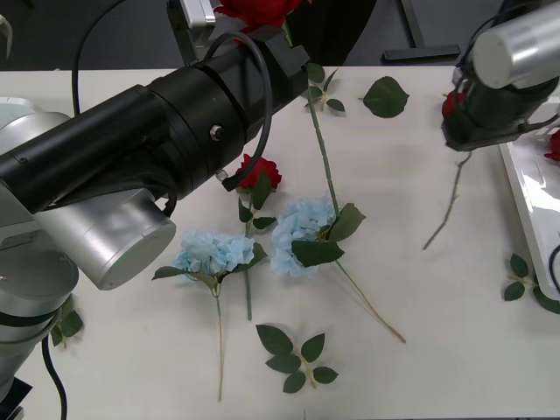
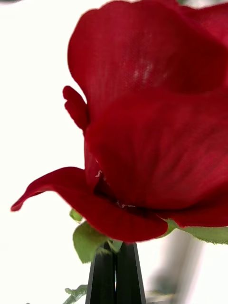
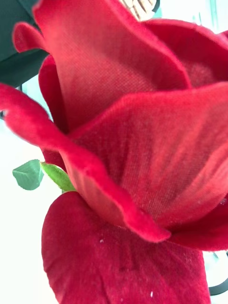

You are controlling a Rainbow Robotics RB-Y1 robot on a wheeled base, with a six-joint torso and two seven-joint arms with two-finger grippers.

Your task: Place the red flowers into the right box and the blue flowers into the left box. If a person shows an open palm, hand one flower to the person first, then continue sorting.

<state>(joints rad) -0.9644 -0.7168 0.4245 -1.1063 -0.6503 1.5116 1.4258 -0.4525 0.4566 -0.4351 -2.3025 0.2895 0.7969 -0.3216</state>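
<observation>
Currently the right gripper (image 2: 116,273), fingers pressed together on a red rose (image 1: 452,102) at upper right beside the right box (image 1: 525,188), risks its trailing stem snagging the rim; the left gripper is closed on another red rose.

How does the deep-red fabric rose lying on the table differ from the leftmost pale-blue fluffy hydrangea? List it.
The deep-red fabric rose has a compact head of broad petals; the pale-blue fluffy hydrangea has a wider head of tiny florets. The rose lies farther from the robot than the hydrangea. Both lie unheld on the white table, with green leafy stems.
</observation>
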